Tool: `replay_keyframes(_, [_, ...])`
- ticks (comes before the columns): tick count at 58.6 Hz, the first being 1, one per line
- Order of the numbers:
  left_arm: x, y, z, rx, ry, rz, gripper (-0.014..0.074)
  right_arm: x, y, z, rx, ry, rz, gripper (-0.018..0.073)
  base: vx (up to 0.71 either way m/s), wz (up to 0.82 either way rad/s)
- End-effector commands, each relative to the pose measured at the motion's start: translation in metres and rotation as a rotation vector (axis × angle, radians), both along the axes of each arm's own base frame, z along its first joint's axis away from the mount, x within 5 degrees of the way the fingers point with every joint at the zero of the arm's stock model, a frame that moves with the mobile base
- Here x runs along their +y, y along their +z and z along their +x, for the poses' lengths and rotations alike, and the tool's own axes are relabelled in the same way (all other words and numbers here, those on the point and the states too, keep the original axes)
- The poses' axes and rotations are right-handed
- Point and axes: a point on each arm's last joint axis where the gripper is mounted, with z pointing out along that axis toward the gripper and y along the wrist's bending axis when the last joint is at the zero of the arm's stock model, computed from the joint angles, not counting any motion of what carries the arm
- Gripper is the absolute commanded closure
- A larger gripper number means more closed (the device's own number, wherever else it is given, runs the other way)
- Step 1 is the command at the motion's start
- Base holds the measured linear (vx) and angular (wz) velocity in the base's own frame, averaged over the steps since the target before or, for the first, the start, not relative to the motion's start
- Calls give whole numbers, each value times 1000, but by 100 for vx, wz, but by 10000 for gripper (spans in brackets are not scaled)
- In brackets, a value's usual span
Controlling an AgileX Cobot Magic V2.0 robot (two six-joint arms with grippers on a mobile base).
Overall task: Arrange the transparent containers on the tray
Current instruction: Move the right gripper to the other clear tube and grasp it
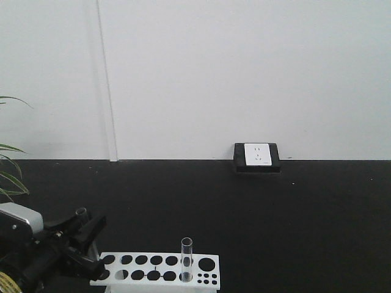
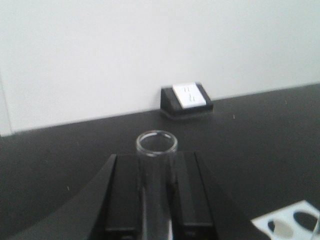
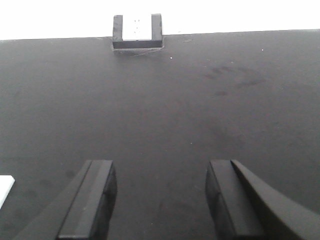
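Your left hand (image 2: 156, 159) is clamped just below the rim of a light, slick, brittle test tube (image 2: 157, 192), so squeeze lightly; your right hand (image 3: 161, 172) is wide open and empty.

Front camera faces wall (image 1: 244, 73), wrist cameras low over table (image 1: 305, 220), all share socket (image 1: 257, 154)

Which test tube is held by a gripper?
The tube between the left gripper's jaws; the other tube stands upright in the white rack.
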Motion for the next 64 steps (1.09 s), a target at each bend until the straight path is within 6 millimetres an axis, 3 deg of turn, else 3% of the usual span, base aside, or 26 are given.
replay_keyframes(1, [3, 35, -8, -136, 16, -60, 462, 0, 20, 5, -125, 3, -4, 89, 0, 0])
replay_keyframes(15, [9, 64, -29, -153, 42, -43, 462, 0, 21, 5, -135, 3, 0, 89, 0, 0])
replay_keyframes(24, [14, 76, -43, -129, 64, -20, 462, 2, 23, 5, -153, -13, 105, 89, 0, 0])
replay_keyframes(36, [19, 77, -53, -38, 95, 22, 462, 10, 20, 9, -134, 48, 105, 89, 0, 0])
replay_keyframes(53, [20, 78, -56, -24, 102, 29, 462, 81, 7, 34, -206, 409, -3, 89, 0, 0])
replay_keyframes(64, [20, 79, -56, -30, 100, 25, 462, 125, -26, 60, -215, 491, -45, 89, 0, 0])
